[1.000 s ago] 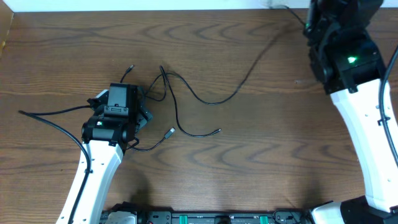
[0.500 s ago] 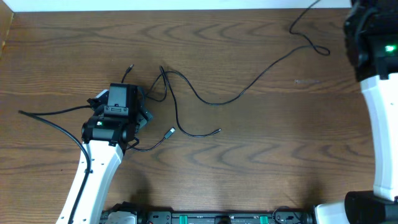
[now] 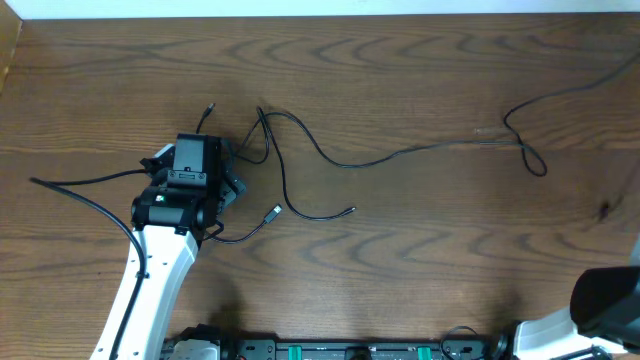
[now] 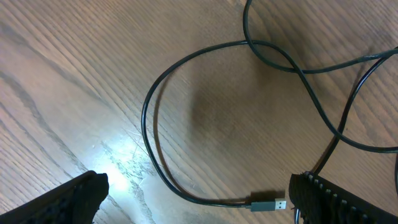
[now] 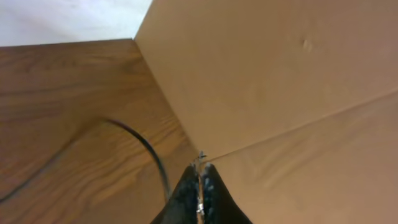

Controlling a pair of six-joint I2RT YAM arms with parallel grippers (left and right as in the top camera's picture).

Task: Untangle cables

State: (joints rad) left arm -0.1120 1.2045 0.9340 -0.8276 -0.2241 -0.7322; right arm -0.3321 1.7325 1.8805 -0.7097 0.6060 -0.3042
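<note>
Thin black cables (image 3: 275, 140) lie crossed in a small tangle left of the table's middle. One long cable (image 3: 430, 148) runs right from the tangle, makes a small loop (image 3: 530, 155) and leaves at the right edge. A short cable ends in a silver USB plug (image 3: 276, 212). My left gripper (image 3: 232, 172) is just left of the tangle. In the left wrist view it (image 4: 199, 199) is open, with the USB plug (image 4: 273, 203) and a cable loop (image 4: 149, 112) between the fingers. My right gripper (image 5: 200, 171) is shut on the long cable short of its loose end (image 5: 149, 152), out of the overhead view.
The left arm's own thick black wire (image 3: 80, 190) trails to the left. A tan flat wall (image 5: 280, 81) stands right behind the right gripper at the table's edge. The right arm's base (image 3: 605, 300) shows at the lower right corner.
My right arm has swung right and out of the overhead view, dragging the long cable. Its far end moved from the top edge to the right edge. The left arm has not moved.
</note>
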